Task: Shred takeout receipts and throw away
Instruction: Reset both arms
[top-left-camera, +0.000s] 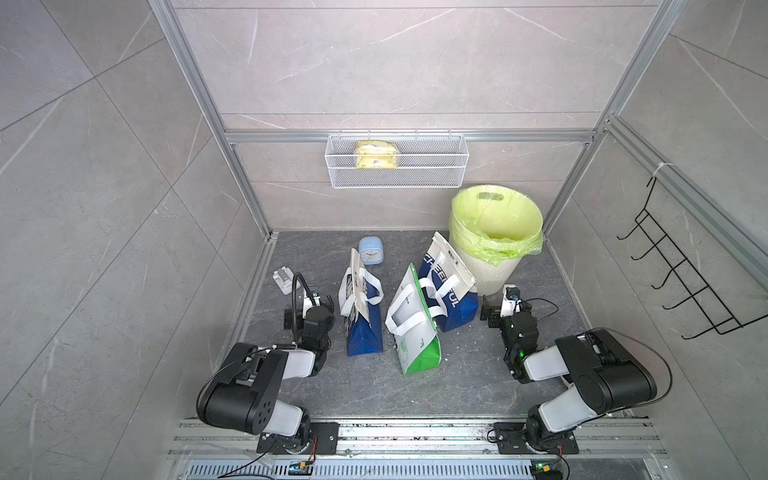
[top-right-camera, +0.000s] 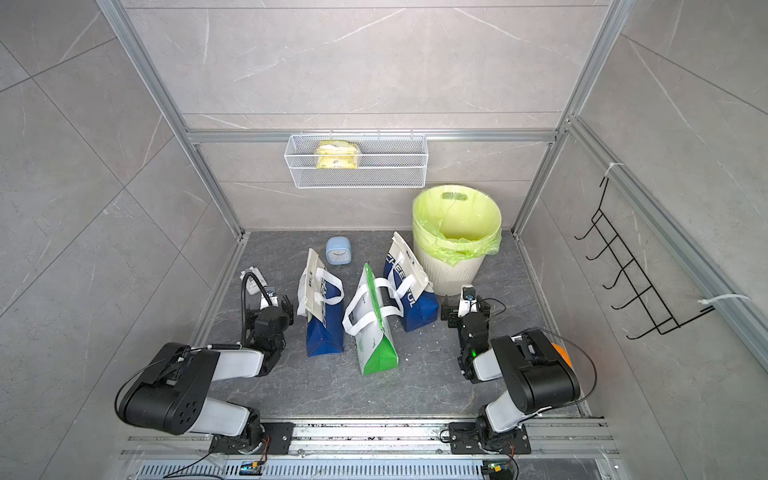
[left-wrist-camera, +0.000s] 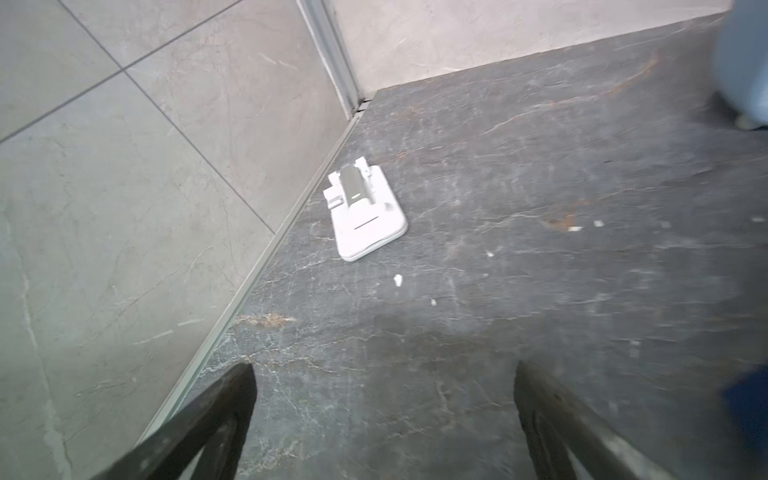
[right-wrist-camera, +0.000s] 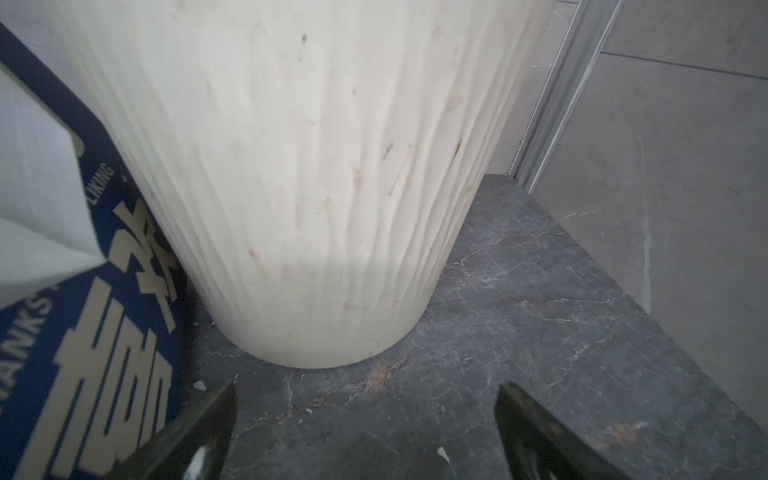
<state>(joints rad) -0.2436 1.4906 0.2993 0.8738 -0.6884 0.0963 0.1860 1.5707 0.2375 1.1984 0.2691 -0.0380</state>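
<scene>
On the dark stone floor, a blue bag stands beside the bin, while left gripper and right gripper gape wide, empty.

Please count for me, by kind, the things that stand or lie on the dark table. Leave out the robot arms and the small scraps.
Blue-and-white paper bags: 2
Green-and-white paper bag: 1
Waste bin: 1
Alarm clock: 1
White stand: 1
Orange object: 1
Total: 7
</scene>
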